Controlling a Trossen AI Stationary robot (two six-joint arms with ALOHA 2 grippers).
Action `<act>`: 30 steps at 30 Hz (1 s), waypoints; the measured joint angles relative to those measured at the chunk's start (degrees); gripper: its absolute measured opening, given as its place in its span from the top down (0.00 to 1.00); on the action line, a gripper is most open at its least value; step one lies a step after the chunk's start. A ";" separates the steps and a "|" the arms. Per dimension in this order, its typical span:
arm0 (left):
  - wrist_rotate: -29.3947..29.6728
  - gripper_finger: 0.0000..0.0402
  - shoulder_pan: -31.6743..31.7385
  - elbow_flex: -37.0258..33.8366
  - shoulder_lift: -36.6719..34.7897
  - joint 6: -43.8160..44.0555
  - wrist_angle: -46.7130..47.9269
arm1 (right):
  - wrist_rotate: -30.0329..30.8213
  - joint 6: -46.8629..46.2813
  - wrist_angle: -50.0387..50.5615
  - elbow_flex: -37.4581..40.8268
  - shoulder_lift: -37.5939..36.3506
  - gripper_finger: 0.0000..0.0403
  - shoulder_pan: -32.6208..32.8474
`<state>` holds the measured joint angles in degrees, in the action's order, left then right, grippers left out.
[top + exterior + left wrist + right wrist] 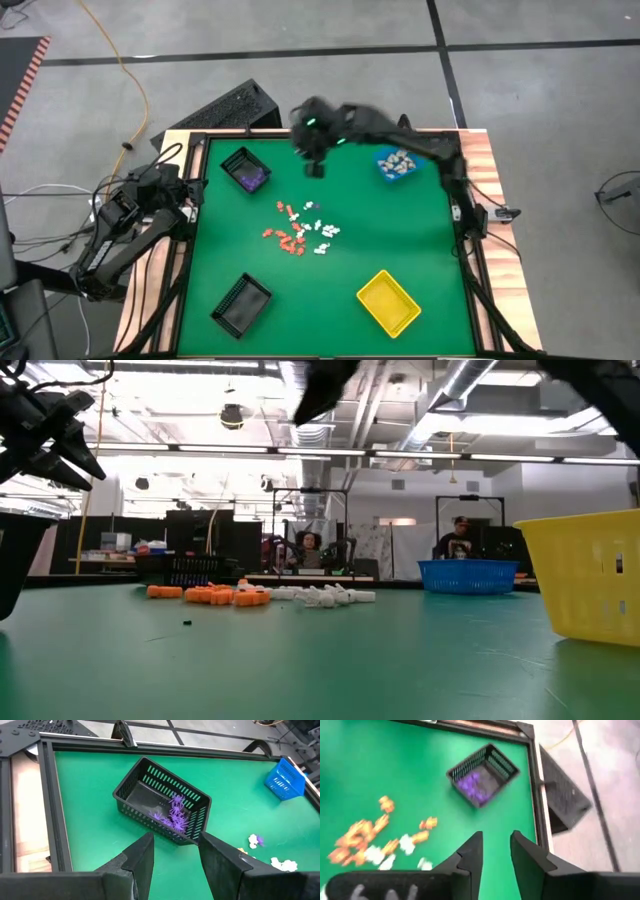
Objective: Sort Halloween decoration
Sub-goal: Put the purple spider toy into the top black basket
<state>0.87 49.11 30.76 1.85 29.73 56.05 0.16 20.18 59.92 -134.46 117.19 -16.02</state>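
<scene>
green felt-topped table (400, 240) with a dark frame, carrying four slotted plastic bins and a loose heap of tiny halloween decoration pieces (300, 230) near its middle: orange pieces (210, 595) bunched on one side, white pieces (325, 596) beside them toward the right arm's side. black rectangular bin with purple pieces inside (162, 805) stands at the far left corner area, the purple pieces (174, 814) lying against one end. blue rectangular bin (397, 165) stands at the far right, holding pale beige and white pieces. yellow rectangular bin (388, 302) sits near the front right; a second black rectangular bin (241, 304) sits near the front left, contents not discernible. right hand (495, 851) hangs above the table at the far edge, between the purple-filled bin and the blue bin, fingers parted with a narrow gap and nothing between them. left hand (175, 854) waits off the table's left edge, aimed at the purple-filled bin, fingers spread apart and grasping nothing. two people are seated far behind the table in the room beyond.
</scene>
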 joint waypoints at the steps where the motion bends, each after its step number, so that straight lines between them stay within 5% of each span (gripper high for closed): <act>1: -0.01 0.64 -0.01 0.00 0.02 0.01 0.00 | -0.23 -1.04 2.72 0.98 -2.23 0.71 -0.57; 5: -0.01 0.64 -0.01 0.00 0.02 0.01 0.02 | -0.55 -4.71 9.67 10.96 -9.98 0.75 -2.15; 8: -0.03 0.64 0.01 0.00 0.02 0.03 0.02 | -0.64 -7.11 4.98 25.68 -17.25 0.77 -1.52; 13: -0.02 0.64 -0.01 0.00 0.00 0.05 0.02 | -0.66 -11.99 -21.27 53.50 -30.19 0.79 1.33; 18: -0.03 0.64 -0.01 0.00 0.00 0.08 0.07 | -0.10 -17.69 -52.04 73.96 -33.52 0.79 4.93; 24: -0.03 0.64 0.01 0.00 0.01 0.08 0.35 | 0.08 -21.63 -66.11 80.60 -26.94 0.76 7.88; 30: -0.20 0.64 0.00 0.00 0.01 0.08 0.33 | 0.06 -21.27 -68.61 79.51 -18.70 0.58 10.17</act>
<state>0.67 49.11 30.76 1.86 29.81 56.38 0.23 -1.09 -8.70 -54.95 98.49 -5.85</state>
